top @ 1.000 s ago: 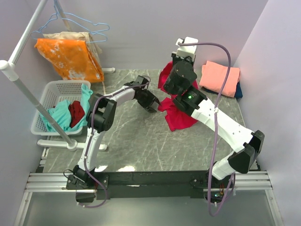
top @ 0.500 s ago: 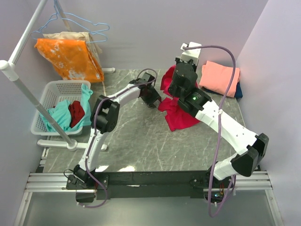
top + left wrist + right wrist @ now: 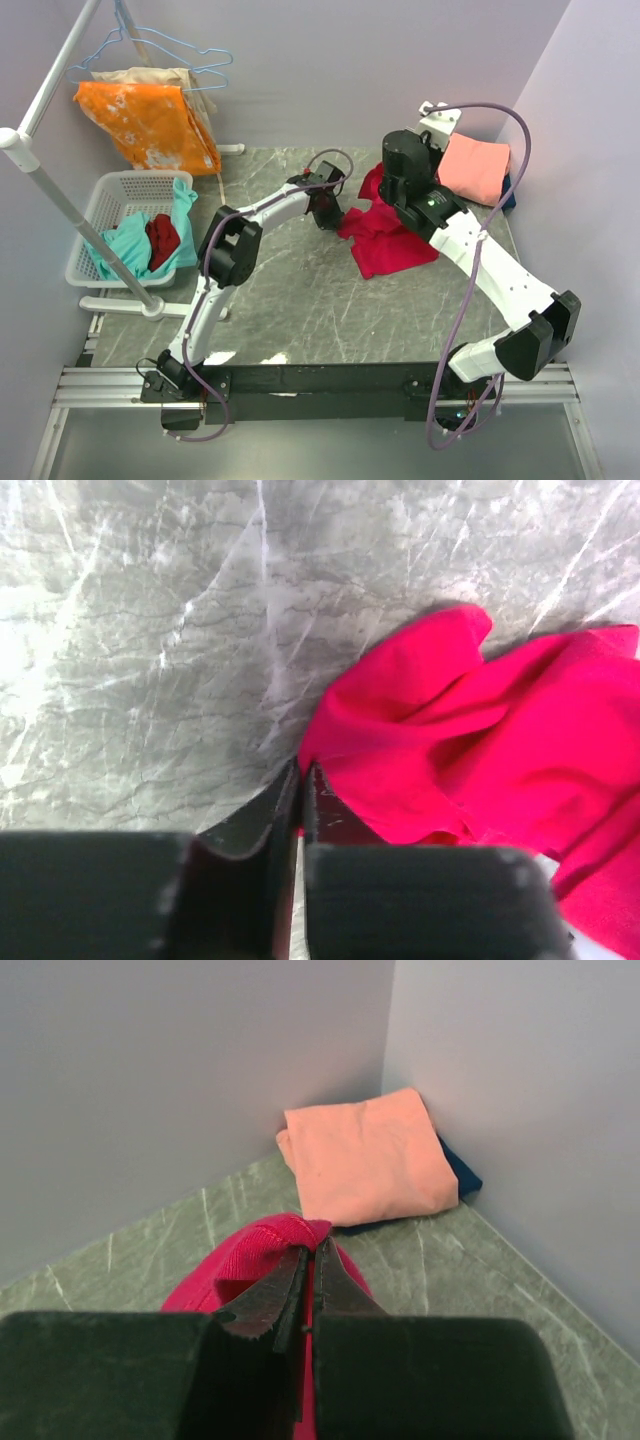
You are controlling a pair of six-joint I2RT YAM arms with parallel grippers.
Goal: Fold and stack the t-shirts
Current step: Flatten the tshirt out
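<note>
The crimson-red t-shirt (image 3: 392,250) lies crumpled on the marble table, mid-right. My left gripper (image 3: 336,214) is at its left edge, jaws shut on a corner of the cloth (image 3: 400,770), with red showing between the fingers. My right gripper (image 3: 384,186) holds the shirt's far side lifted, shut on a bunched fold (image 3: 265,1260). A folded salmon-pink t-shirt (image 3: 474,168) (image 3: 368,1155) rests in the back right corner on top of a dark blue t-shirt (image 3: 508,193) (image 3: 459,1166).
A white basket (image 3: 104,196) with teal and dark red clothes stands at the left. The orange white-blotched cloth (image 3: 150,122) hangs from a rack behind it, whose pole (image 3: 60,200) slants across. Walls close in behind and to the right.
My left gripper closed on the red shirt's edge. My right gripper carried its bunch of red cloth right and down, toward the pink stack.
</note>
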